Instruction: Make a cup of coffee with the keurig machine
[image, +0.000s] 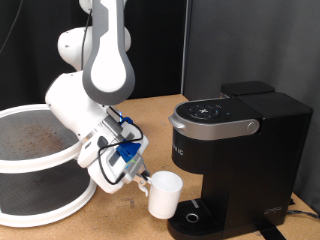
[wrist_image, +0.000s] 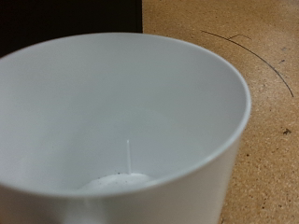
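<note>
The gripper (image: 143, 179) is gripping the cup (image: 164, 193) by its handle, holding it tilted just beside the keurig machine (image: 235, 160), to the left of the drip tray (image: 193, 217)

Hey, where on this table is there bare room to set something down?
Bare wooden tabletop lies behind the arm, bordered by the white round mesh rack and the boxy black coffee machine. It is crowded in front: the tool holds the small white cup beside the machine's drip tray. The wrist view shows bare wood beyond the cup.
</note>
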